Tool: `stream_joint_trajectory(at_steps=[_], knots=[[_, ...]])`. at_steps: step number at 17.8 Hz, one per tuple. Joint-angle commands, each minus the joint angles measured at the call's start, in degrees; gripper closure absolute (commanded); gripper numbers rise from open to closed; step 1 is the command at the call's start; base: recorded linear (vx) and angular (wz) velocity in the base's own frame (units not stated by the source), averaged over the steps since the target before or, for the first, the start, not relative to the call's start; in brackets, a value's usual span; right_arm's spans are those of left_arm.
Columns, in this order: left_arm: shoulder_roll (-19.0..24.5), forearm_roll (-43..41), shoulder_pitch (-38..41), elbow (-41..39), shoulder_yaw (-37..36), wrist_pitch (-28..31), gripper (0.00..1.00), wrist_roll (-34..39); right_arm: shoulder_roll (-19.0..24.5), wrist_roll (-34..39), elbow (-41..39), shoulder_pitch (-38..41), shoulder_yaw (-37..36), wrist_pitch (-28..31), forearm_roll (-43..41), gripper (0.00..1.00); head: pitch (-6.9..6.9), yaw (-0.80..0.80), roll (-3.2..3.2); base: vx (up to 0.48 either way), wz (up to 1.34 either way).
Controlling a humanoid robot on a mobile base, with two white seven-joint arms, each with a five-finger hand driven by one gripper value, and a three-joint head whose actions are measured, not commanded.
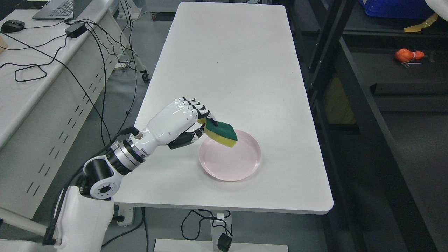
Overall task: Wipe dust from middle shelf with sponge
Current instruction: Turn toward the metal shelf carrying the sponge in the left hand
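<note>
My left hand is shut on a yellow sponge with a green scouring side. It holds the sponge tilted, well above the white table, on which a pink plate lies. A dark shelf unit stands to the right of the table; one of its shelves shows at the upper right. My right arm is out of view.
An orange object lies on the dark shelf at the upper right. A blue bin sits above it. A desk with a laptop, a mouse and cables stands at the left.
</note>
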Motion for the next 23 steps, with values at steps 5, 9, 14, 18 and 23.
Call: stream_joint_trajectory(at_steps=[5, 9, 14, 18, 23], knots=[[-0.32, 0.03, 1.0, -1.34, 2.36, 0.01, 1.0, 0.0, -1.0, 0.02, -1.0, 0.0, 0.08, 0.04, 0.0, 0.0, 0.0, 0.0, 0.0, -0.139, -0.15], [-1.11, 0.03, 0.74, -1.34, 2.36, 0.01, 1.0, 0.0, -1.0, 0.02, -1.0, 0.0, 0.0, 0.04, 0.0, 0.0, 0.0, 0.0, 0.0, -0.201, -0.09], [-3.83, -0.23, 0.47, -1.25, 1.83, 0.01, 1.0, -0.09, -1.0, 0.02, -1.0, 0.0, 0.0, 0.04, 0.0, 0.0, 0.0, 0.0, 0.0, -0.22, -0.29], [-4.45, -0.23, 0.12, -1.07, 1.74, 0.01, 1.0, -1.41, -1.0, 0.02, -1.0, 0.0, 0.0, 0.04, 0.0, 0.0, 0.0, 0.0, 0.0, -0.24, -0.43], [-5.33, -0.23, -1.55, -1.16, 1.48, 0.01, 1.0, -1.5, -1.0, 0.02, -1.0, 0.0, 0.0, 0.04, 0.0, 0.0, 0.0, 0.0, 0.0, -0.224, -0.5]])
